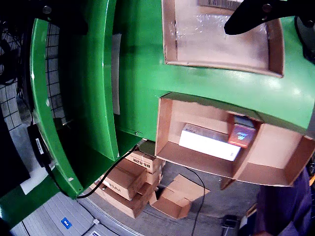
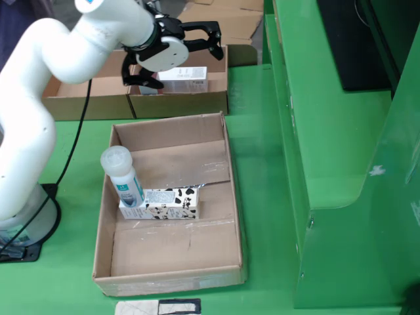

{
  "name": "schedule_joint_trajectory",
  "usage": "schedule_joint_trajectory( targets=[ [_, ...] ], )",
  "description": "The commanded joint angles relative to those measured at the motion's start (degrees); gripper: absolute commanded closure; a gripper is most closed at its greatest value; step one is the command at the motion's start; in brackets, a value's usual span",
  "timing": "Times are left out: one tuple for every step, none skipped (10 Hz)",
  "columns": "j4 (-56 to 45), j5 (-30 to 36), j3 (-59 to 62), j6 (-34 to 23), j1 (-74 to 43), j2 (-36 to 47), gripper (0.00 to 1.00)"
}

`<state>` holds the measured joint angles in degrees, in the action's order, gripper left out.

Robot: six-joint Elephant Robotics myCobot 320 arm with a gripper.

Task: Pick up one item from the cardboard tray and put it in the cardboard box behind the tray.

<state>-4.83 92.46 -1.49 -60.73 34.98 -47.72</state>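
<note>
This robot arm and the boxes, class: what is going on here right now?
A white robot arm hangs with its gripper over the smaller cardboard box behind the big cardboard tray. The fingers are spread and hold nothing. In that box lie a white carton and a small orange and blue box. The tray holds a white bottle and a cow-patterned carton, the bottle standing on the carton.
</note>
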Motion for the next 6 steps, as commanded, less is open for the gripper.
schedule_joint_trajectory(
  targets=[
    [-9.07,17.28,-42.67,-10.66,-52.43,26.37,0.0],
    [-6.54,18.78,-49.59,-13.22,-58.28,29.29,0.0],
    [-5.24,19.55,-54.97,-15.01,-62.62,32.26,0.0],
    [-5.24,19.55,-54.97,-15.01,-62.62,32.26,0.0],
    [-5.24,19.55,-54.97,-15.01,-62.62,32.26,0.0],
    [-5.24,19.55,-54.97,-15.01,-62.62,32.26,0.0]
  ],
)
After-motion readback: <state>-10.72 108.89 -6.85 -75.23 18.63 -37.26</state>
